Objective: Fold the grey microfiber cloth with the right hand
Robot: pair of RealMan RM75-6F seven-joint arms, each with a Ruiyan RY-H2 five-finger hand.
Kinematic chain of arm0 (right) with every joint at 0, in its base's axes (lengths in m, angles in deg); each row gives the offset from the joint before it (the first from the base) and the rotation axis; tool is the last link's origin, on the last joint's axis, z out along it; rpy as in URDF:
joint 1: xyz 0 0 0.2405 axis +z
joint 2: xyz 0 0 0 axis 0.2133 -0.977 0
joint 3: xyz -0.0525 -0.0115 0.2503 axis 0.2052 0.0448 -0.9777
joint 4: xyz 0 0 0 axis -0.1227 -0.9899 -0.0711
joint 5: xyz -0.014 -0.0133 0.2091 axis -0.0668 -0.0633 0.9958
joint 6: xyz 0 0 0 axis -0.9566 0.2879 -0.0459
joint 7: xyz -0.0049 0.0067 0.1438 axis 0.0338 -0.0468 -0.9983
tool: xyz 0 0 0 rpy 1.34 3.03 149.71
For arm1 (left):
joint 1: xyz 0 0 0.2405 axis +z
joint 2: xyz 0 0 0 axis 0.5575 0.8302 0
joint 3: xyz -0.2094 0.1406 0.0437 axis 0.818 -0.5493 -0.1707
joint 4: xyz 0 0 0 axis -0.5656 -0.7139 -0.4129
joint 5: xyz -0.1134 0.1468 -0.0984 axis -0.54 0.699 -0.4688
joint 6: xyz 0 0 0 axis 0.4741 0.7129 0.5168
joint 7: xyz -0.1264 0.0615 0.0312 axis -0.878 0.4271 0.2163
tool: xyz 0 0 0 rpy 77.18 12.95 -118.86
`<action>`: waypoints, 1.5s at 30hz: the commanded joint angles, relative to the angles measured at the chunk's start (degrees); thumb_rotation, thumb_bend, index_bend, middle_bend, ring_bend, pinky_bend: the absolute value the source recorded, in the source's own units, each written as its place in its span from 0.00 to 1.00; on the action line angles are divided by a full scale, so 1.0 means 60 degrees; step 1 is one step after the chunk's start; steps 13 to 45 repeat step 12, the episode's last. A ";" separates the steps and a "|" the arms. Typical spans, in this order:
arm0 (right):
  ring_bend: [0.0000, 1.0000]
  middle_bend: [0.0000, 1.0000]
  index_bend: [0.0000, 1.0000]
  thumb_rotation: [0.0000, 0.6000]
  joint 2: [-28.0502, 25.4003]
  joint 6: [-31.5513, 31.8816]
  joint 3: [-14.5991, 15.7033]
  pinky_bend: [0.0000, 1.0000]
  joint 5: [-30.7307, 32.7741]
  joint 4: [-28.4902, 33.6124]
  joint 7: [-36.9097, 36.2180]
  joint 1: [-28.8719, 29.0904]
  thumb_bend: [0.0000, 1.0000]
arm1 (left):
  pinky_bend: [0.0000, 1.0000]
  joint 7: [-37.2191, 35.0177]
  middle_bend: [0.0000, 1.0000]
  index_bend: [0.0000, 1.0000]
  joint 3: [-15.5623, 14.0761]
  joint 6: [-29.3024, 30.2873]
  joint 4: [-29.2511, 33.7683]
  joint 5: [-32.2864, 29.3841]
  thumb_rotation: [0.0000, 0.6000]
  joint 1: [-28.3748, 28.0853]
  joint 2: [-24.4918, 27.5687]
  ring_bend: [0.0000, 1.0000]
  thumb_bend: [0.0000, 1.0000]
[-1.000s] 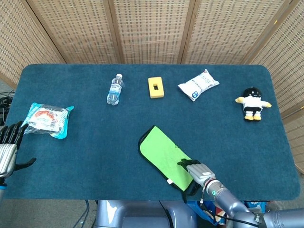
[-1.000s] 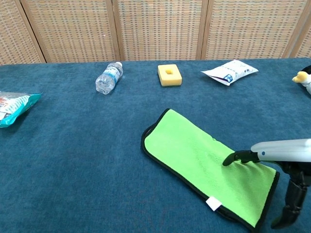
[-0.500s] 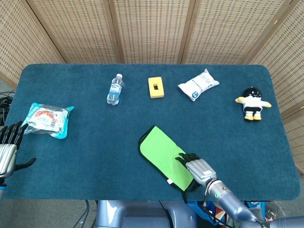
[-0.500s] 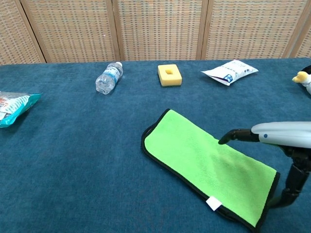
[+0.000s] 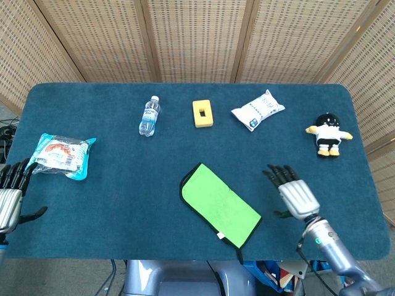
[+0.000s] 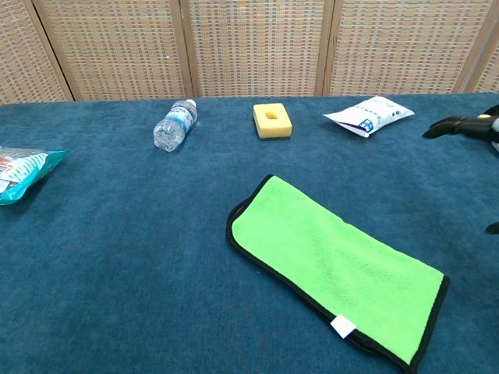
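Note:
The cloth (image 5: pixel 219 205) lies flat near the table's front edge as a long folded strip, bright green on top with a dark border and a small white tag at its near edge (image 6: pixel 335 265). My right hand (image 5: pixel 293 192) hovers to the right of it, apart from the cloth, fingers spread and holding nothing. In the chest view only its dark fingertips (image 6: pixel 456 125) show at the right edge. My left hand (image 5: pixel 11 191) stays at the table's left edge with its fingers extended, empty.
Along the back stand a water bottle (image 5: pixel 149 115), a yellow block (image 5: pixel 202 113), a white packet (image 5: pixel 258 110) and a penguin toy (image 5: pixel 328 134). A snack bag (image 5: pixel 62 155) lies at the left, close to my left hand.
My right hand has lifted off the cloth's near right end and swung right and up, clear of it. The cloth stays flat. The left hand has not moved.

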 commanded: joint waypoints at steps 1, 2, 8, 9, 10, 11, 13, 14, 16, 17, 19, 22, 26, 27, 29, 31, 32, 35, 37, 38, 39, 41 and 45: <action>0.00 0.00 0.00 1.00 0.0237 0.1674 -0.0055 0.00 -0.0559 -0.1332 -0.1013 -0.1294 0.00 | 0.00 0.0062 0.00 0.00 -0.0036 0.0080 0.0004 0.0064 1.00 0.0044 -0.0034 0.00 0.17; 0.00 0.00 0.00 1.00 0.0283 0.1890 -0.0067 0.00 -0.0574 -0.1453 -0.1093 -0.1458 0.00 | 0.00 0.0081 0.00 0.00 -0.0048 0.0105 0.0006 0.0088 1.00 0.0057 -0.0043 0.00 0.17; 0.00 0.00 0.00 1.00 0.0530 0.3336 -0.0211 0.00 -0.0752 -0.1853 -0.1565 -0.2585 0.00 | 0.00 0.0149 0.00 0.00 -0.0139 0.0370 0.0009 0.0293 1.00 0.0197 -0.0080 0.00 0.17; 0.00 0.00 0.00 1.00 0.0542 0.3533 -0.0244 0.00 -0.0800 -0.1844 -0.1687 -0.2732 0.00 | 0.00 0.0136 0.00 0.00 -0.0134 0.0442 0.0023 0.0316 1.00 0.0229 -0.0076 0.00 0.17; 0.00 0.00 0.00 1.00 0.0542 0.3655 -0.0267 0.00 -0.0830 -0.1824 -0.1767 -0.2824 0.00 | 0.00 0.0127 0.00 0.00 -0.0135 0.0482 0.0034 0.0331 1.00 0.0248 -0.0072 0.00 0.17; 0.00 0.00 0.00 1.00 0.0539 0.3776 -0.0289 0.00 -0.0867 -0.1801 -0.1831 -0.2910 0.00 | 0.00 0.0117 0.00 0.00 -0.0137 0.0522 0.0045 0.0351 1.00 0.0267 -0.0064 0.00 0.17; 0.00 0.00 0.00 1.00 0.0520 0.3841 -0.0293 0.00 -0.0907 -0.1785 -0.1845 -0.2948 0.00 | 0.00 0.0114 0.00 0.00 -0.0139 0.0539 0.0050 0.0363 1.00 0.0275 -0.0059 0.00 0.17; 0.00 0.00 0.00 1.00 0.0520 0.3841 -0.0293 0.00 -0.0907 -0.1785 -0.1845 -0.2948 0.00 | 0.00 0.0114 0.00 0.00 -0.0139 0.0539 0.0050 0.0363 1.00 0.0275 -0.0059 0.00 0.17; 0.00 0.00 0.00 1.00 0.0520 0.3841 -0.0293 0.00 -0.0907 -0.1785 -0.1845 -0.2948 0.00 | 0.00 0.0114 0.00 0.00 -0.0139 0.0539 0.0050 0.0363 1.00 0.0275 -0.0059 0.00 0.17; 0.00 0.00 0.00 1.00 0.0520 0.3841 -0.0293 0.00 -0.0907 -0.1785 -0.1845 -0.2948 0.00 | 0.00 0.0114 0.00 0.00 -0.0139 0.0539 0.0050 0.0363 1.00 0.0275 -0.0059 0.00 0.17; 0.00 0.00 0.00 1.00 0.0520 0.3841 -0.0293 0.00 -0.0907 -0.1785 -0.1845 -0.2948 0.00 | 0.00 0.0114 0.00 0.00 -0.0139 0.0539 0.0050 0.0363 1.00 0.0275 -0.0059 0.00 0.17; 0.00 0.00 0.00 1.00 0.0520 0.3841 -0.0293 0.00 -0.0907 -0.1785 -0.1845 -0.2948 0.00 | 0.00 0.0114 0.00 0.00 -0.0139 0.0539 0.0050 0.0363 1.00 0.0275 -0.0059 0.00 0.17; 0.00 0.00 0.00 1.00 0.0520 0.3841 -0.0293 0.00 -0.0907 -0.1785 -0.1845 -0.2948 0.00 | 0.00 0.0114 0.00 0.00 -0.0139 0.0539 0.0050 0.0363 1.00 0.0275 -0.0059 0.00 0.17; 0.00 0.00 0.00 1.00 0.0520 0.3841 -0.0293 0.00 -0.0907 -0.1785 -0.1845 -0.2948 0.00 | 0.00 0.0114 0.00 0.00 -0.0139 0.0539 0.0050 0.0363 1.00 0.0275 -0.0059 0.00 0.17; 0.00 0.00 0.00 1.00 0.0520 0.3841 -0.0293 0.00 -0.0907 -0.1785 -0.1845 -0.2948 0.00 | 0.00 0.0114 0.00 0.00 -0.0139 0.0539 0.0050 0.0363 1.00 0.0275 -0.0059 0.00 0.17; 0.00 0.00 0.00 1.00 0.0520 0.3841 -0.0293 0.00 -0.0907 -0.1785 -0.1845 -0.2948 0.00 | 0.00 0.0114 0.00 0.00 -0.0139 0.0539 0.0050 0.0363 1.00 0.0275 -0.0059 0.00 0.17; 0.00 0.00 0.00 1.00 0.0520 0.3841 -0.0293 0.00 -0.0907 -0.1785 -0.1845 -0.2948 0.00 | 0.00 0.0114 0.00 0.00 -0.0139 0.0539 0.0050 0.0363 1.00 0.0275 -0.0059 0.00 0.17; 0.00 0.00 0.00 1.00 0.0520 0.3841 -0.0293 0.00 -0.0907 -0.1785 -0.1845 -0.2948 0.00 | 0.00 0.0114 0.00 0.00 -0.0139 0.0539 0.0050 0.0363 1.00 0.0275 -0.0059 0.00 0.17; 0.00 0.00 0.00 1.00 0.0520 0.3841 -0.0293 0.00 -0.0907 -0.1785 -0.1845 -0.2948 0.00 | 0.00 0.0114 0.00 0.00 -0.0139 0.0539 0.0050 0.0363 1.00 0.0275 -0.0059 0.00 0.17; 0.00 0.00 0.00 1.00 0.0520 0.3841 -0.0293 0.00 -0.0907 -0.1785 -0.1845 -0.2948 0.00 | 0.00 0.0114 0.00 0.00 -0.0139 0.0539 0.0050 0.0363 1.00 0.0275 -0.0059 0.00 0.17; 0.00 0.00 0.00 1.00 0.0520 0.3841 -0.0293 0.00 -0.0907 -0.1785 -0.1845 -0.2948 0.00 | 0.00 0.0114 0.00 0.00 -0.0139 0.0539 0.0050 0.0363 1.00 0.0275 -0.0059 0.00 0.17; 0.00 0.00 0.00 1.00 0.0520 0.3841 -0.0293 0.00 -0.0907 -0.1785 -0.1845 -0.2948 0.00 | 0.00 0.0114 0.00 0.00 -0.0139 0.0539 0.0050 0.0363 1.00 0.0275 -0.0059 0.00 0.17; 0.00 0.00 0.00 1.00 0.0520 0.3841 -0.0293 0.00 -0.0907 -0.1785 -0.1845 -0.2948 0.00 | 0.00 0.0114 0.00 0.00 -0.0139 0.0539 0.0050 0.0363 1.00 0.0275 -0.0059 0.00 0.17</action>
